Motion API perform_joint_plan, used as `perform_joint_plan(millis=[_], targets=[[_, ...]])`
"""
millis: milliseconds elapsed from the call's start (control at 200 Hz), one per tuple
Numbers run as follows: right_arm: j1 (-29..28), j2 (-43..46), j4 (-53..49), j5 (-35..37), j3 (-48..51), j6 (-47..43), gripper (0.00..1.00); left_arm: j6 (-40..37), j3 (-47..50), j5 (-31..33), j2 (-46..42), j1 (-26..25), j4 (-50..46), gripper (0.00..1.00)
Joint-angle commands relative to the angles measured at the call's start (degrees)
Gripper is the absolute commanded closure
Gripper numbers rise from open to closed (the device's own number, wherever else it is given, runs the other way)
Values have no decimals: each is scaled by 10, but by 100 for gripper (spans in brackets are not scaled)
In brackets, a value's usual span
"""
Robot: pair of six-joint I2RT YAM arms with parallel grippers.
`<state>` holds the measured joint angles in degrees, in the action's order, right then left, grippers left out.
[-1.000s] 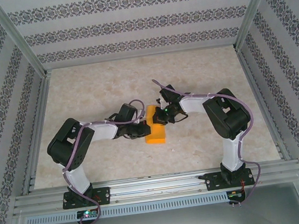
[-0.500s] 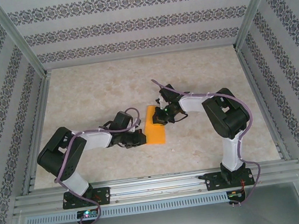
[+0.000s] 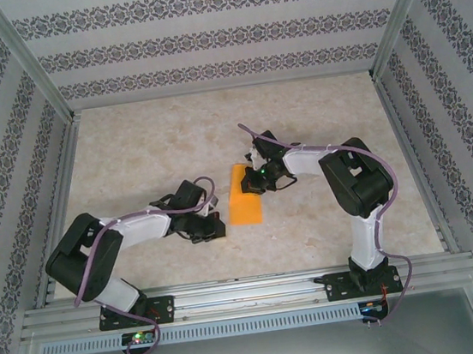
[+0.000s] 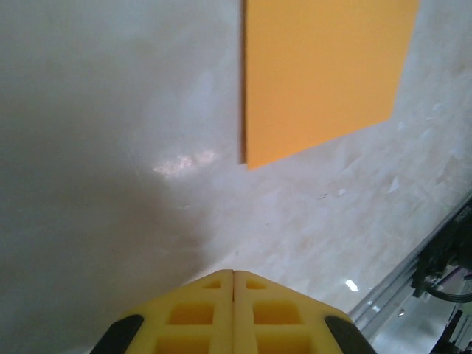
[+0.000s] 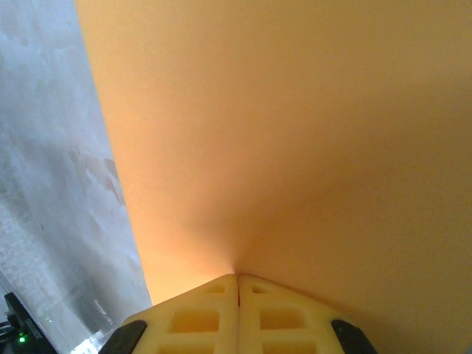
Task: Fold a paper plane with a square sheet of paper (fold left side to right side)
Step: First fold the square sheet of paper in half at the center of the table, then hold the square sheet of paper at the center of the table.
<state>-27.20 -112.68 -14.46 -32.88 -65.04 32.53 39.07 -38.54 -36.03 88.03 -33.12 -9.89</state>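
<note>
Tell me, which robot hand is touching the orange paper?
The right gripper: shut, its tip rests on the orange paper at the far end. The left gripper, also shut, is off the paper, over bare table.

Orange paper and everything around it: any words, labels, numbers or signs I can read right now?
None. The orange paper is plain; the wallpaper shows only repeating ornament bands, no letters; the table is unmarked.

Paper (image 3: 245,209) on table (image 3: 130,151); left gripper (image 4: 234,276) just left, right gripper (image 5: 237,279) atop far end.
</note>
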Motion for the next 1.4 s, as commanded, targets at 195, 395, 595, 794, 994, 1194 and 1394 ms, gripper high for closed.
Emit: perform_joint_plan(millis=[195,395,595,794,994,1194,1394], targets=[[1,-25,-30,39,-9,-42,100,-8,-107,-30,83,26,29,94],[-4,-25,-29,36,-7,-36,100,-23,-168,-34,157,26,42,94],[-9,-22,-25,33,-7,-28,100,-38,-193,-42,196,26,32,94],[-10,-9,-23,23,-20,-15,99,-37,-173,-29,208,24,21,97],[-9,32,-22,22,-45,5,83,-8,-142,-9,202,19,22,99],[-8,119,-21,45,4,25,91,37,-117,15,184,9,29,100],[-29,194,1,49,112,67,100,83,-102,27,170,-3,51,100]])
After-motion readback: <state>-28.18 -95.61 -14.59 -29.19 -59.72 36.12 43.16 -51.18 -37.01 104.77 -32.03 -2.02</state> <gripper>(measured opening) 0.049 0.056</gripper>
